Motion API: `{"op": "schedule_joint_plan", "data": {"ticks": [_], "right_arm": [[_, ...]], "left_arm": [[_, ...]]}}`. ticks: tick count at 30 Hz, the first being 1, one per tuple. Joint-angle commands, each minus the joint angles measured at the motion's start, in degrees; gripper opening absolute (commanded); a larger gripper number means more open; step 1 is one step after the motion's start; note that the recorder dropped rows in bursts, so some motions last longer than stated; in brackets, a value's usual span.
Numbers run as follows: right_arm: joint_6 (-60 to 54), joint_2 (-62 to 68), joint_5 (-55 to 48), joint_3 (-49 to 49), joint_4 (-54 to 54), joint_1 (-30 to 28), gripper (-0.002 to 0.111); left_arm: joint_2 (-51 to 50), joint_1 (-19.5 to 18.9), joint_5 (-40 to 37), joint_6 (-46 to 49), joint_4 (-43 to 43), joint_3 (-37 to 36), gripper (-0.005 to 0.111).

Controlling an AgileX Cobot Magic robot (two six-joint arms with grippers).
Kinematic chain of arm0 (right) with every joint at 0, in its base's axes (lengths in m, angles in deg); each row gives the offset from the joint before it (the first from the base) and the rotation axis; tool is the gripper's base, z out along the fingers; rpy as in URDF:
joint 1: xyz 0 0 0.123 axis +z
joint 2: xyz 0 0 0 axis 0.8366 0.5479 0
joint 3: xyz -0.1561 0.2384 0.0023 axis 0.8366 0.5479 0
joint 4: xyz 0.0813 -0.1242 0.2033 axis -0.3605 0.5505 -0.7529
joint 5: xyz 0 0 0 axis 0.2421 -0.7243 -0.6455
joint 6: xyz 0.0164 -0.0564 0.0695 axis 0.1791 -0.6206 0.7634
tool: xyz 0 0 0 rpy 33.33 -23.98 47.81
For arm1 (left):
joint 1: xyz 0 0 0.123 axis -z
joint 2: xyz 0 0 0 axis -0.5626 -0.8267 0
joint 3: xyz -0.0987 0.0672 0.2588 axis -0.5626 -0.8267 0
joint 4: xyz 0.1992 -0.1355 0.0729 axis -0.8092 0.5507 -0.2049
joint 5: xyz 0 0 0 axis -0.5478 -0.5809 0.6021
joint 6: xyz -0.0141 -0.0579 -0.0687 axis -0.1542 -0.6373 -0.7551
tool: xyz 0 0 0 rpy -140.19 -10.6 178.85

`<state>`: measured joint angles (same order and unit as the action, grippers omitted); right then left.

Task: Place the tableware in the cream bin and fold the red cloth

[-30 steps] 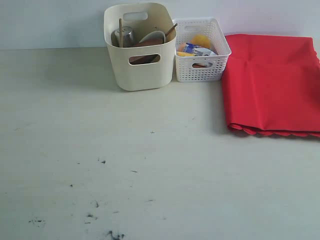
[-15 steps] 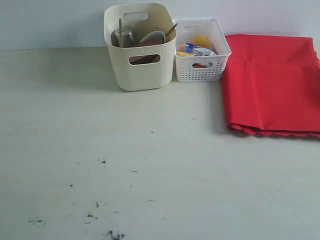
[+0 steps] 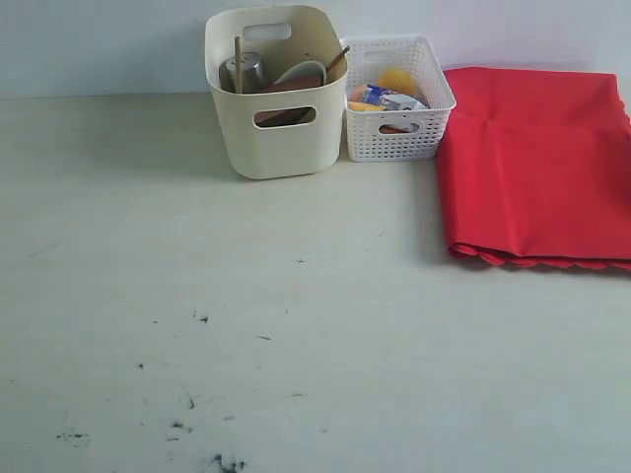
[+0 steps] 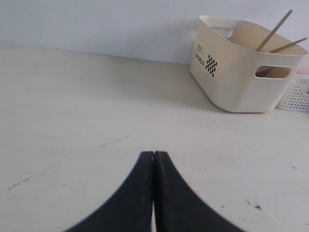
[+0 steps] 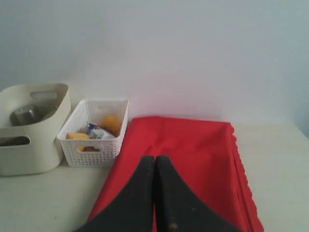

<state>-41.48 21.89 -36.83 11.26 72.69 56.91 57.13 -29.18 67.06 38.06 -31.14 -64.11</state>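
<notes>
Lying folded, scalloped edge: red cloth | left pincer, right pincer pressed together

Cream bin stands upright at top centre, holding the steel cup, speckled bowl, chopsticks and brown plate; folded red cloth lies flat at upper right

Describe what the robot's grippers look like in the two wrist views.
In the left wrist view, the left gripper shows as two matte black fingers with smooth, curved outer edges that taper to a narrow tip. The right gripper in the right wrist view has the same black, curved, tapering fingers, with a few faint pale specks. No cables, markings or arm links are visible in any view.
</notes>
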Motion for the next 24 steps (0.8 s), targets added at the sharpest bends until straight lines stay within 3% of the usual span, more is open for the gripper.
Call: {"op": "schedule_joint_plan", "data": {"ticks": [1,9,16,24], "right_arm": [[2.8,-3.52,6.91,7.7,0.58,0.27,0.0],[2.91,-9.48,9.97,18.29,0.72,4.7,0.0],[2.91,-13.5,9.65,25.26,0.72,4.83,0.0],[0.9,-14.56,8.1,25.26,1.22,4.83,0.0]], "left_arm": [[0.32,-0.09,1.02,-0.14,0.41,-0.17,0.0],[0.32,-0.09,1.02,-0.14,0.41,-0.17,0.0],[0.32,-0.09,1.02,-0.14,0.41,-0.17,0.0],[0.32,-0.09,1.02,-0.14,0.41,-0.17,0.0]]}}
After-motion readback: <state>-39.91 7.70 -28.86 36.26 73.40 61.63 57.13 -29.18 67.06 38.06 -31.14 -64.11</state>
